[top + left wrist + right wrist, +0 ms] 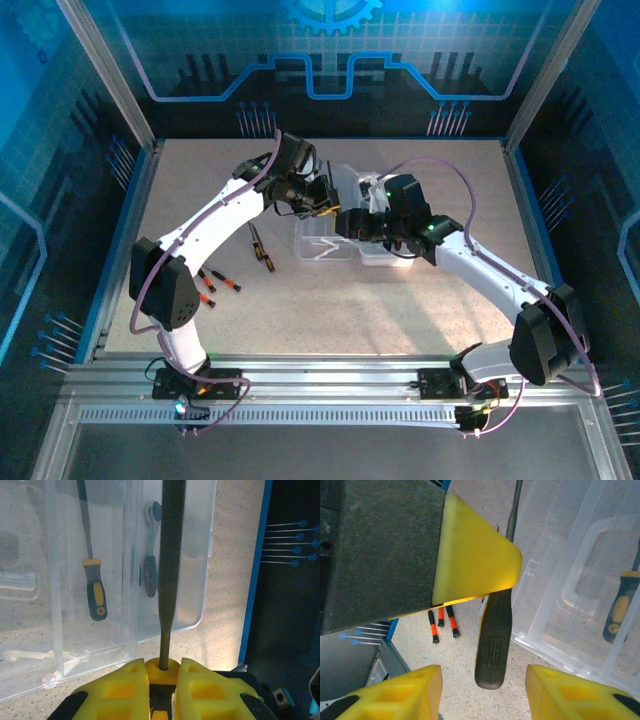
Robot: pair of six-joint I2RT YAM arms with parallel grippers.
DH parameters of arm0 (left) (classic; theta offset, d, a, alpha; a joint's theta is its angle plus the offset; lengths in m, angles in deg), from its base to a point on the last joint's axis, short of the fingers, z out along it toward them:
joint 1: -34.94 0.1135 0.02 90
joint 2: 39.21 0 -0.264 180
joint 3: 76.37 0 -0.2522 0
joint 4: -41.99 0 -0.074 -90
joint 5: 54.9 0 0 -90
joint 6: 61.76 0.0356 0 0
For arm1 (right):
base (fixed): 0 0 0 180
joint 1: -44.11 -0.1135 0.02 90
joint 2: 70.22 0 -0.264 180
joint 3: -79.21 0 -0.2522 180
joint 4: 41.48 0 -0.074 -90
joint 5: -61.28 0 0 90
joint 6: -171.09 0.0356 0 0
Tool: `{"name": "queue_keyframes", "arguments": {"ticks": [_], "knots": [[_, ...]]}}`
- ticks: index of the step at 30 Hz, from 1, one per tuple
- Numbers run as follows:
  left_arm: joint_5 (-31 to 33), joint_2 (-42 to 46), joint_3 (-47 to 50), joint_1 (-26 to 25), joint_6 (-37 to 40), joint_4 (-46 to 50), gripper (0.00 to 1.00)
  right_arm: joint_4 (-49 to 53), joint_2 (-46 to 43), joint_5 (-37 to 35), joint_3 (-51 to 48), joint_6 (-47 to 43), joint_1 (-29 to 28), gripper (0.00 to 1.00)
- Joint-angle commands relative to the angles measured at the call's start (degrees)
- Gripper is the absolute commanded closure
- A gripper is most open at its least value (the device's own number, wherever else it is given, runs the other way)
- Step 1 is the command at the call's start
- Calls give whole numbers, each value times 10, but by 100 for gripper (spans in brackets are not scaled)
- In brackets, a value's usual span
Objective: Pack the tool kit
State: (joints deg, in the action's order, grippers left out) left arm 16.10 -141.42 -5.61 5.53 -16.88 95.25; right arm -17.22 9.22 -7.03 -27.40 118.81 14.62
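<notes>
Clear case (322, 245) — loose tools (262, 250) beside

Between the left gripper's (162, 672) yellow jaws we see a dark grey shaft (171, 555). Beyond them the clear whitish case (200, 580) shows a yellow-and-black screwdriver (95, 592) and a silver wrench (151, 555), its handle perhaps dark red.

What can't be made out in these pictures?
Top view: contents of the case, too small, partly under the right arm.
Left wrist view: far end of the dark tool in the left gripper, cut by the top edge.
Right wrist view: shaft of the screwdriver in the case, cut by the right edge.
</notes>
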Motion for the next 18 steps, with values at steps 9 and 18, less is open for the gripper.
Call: {"name": "queue_keyframes", "arguments": {"ticks": [9,18], "knots": [[-20,16,17,-12,-6,-13,86,-41,31,15,26,21,13,71],[-21,16,20,-12,-6,-14,86,-65,20,9,2,36,11,79]]}}
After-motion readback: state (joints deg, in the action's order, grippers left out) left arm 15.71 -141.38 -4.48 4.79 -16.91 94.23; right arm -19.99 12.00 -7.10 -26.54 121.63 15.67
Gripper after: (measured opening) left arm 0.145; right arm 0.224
